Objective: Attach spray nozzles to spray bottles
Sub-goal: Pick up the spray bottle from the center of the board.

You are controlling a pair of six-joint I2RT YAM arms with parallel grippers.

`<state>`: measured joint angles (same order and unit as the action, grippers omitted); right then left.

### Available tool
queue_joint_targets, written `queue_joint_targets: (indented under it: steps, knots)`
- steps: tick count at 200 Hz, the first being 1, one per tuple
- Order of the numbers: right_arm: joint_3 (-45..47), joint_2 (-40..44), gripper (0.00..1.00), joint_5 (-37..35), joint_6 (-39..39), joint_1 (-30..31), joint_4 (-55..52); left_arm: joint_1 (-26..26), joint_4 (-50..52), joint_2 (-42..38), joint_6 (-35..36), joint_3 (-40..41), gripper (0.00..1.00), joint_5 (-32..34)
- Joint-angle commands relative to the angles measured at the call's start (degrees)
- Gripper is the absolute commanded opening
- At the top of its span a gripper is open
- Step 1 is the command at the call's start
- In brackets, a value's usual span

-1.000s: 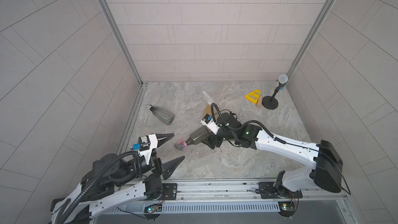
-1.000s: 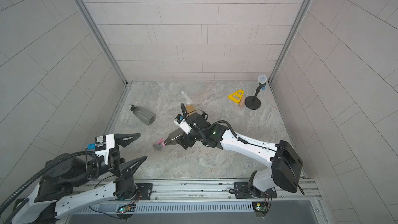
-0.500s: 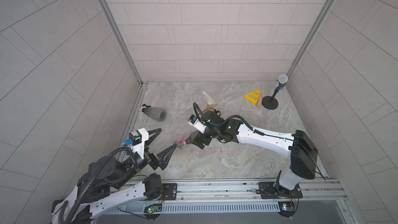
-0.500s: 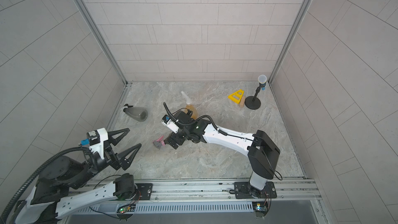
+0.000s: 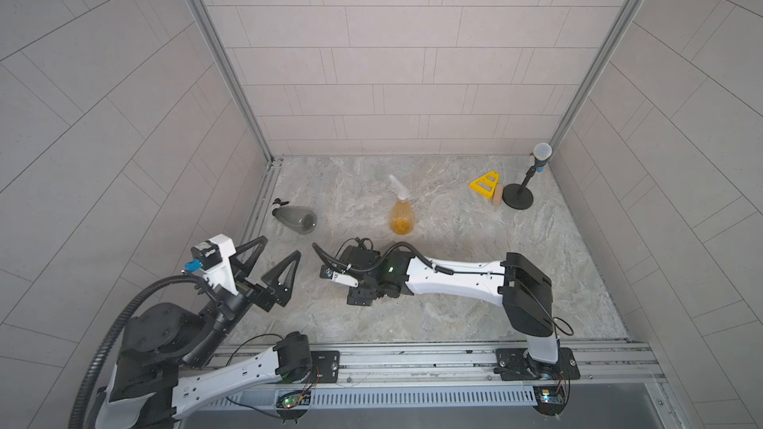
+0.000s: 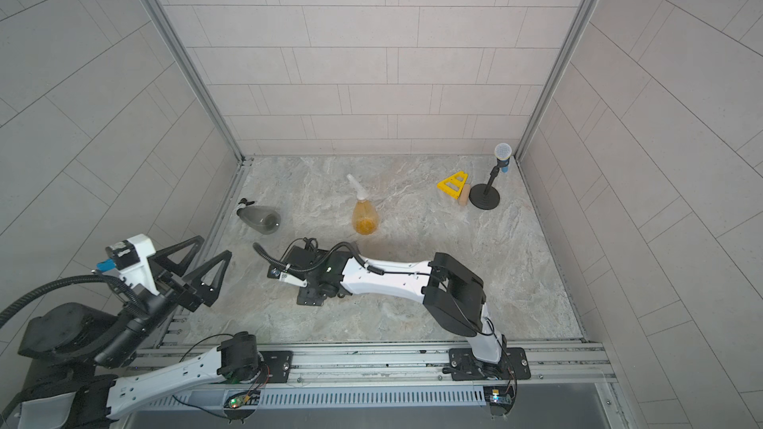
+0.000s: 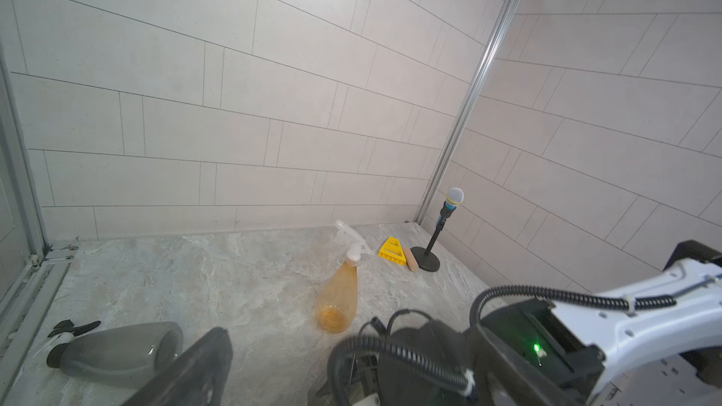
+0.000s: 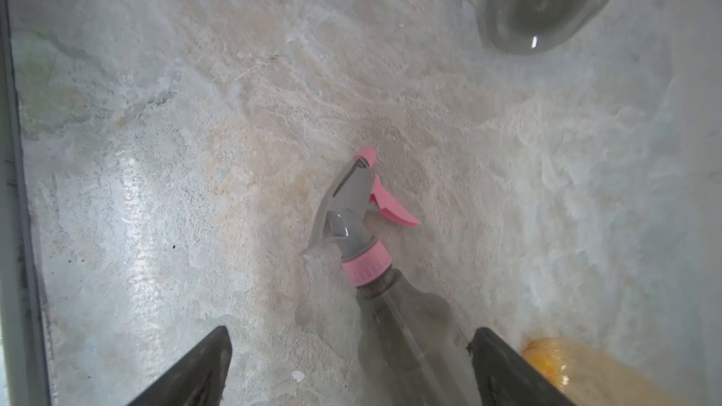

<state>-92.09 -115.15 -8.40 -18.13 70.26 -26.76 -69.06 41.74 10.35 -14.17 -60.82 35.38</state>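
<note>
As the right claw gapes, the grey bottle is cropped.

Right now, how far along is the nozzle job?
Done: whitish nozzle on amber bottle; white-and-black nozzle on grey bottle; grey-and-pink nozzle on second grey bottle. In hand: nothing; right gripper open astride that bottle, left gripper open, clear. Left: apparently nothing, though tightness can't be seen.

Amber bottle, grey bottle on marble floor
</note>
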Motion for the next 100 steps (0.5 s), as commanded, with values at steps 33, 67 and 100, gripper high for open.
queue_joint_targets:
  steps: [33,67,100]
  knots:
    - [-6.4,-9.8,0.87,-16.8,-13.2,3.5,-1.9,0.0,1.7,-0.8,0.2,-0.5,1.0,0.9]
    - [-9.3,-13.3,0.86,-17.7,-15.0,3.3,-2.8,0.0,2.6,-2.2,0.1,-0.6,1.0,0.8]
    - [-12.5,-16.2,0.8,-16.0,-14.7,1.8,-4.0,0.0,3.4,-2.8,-0.3,-0.4,1.0,0.3]
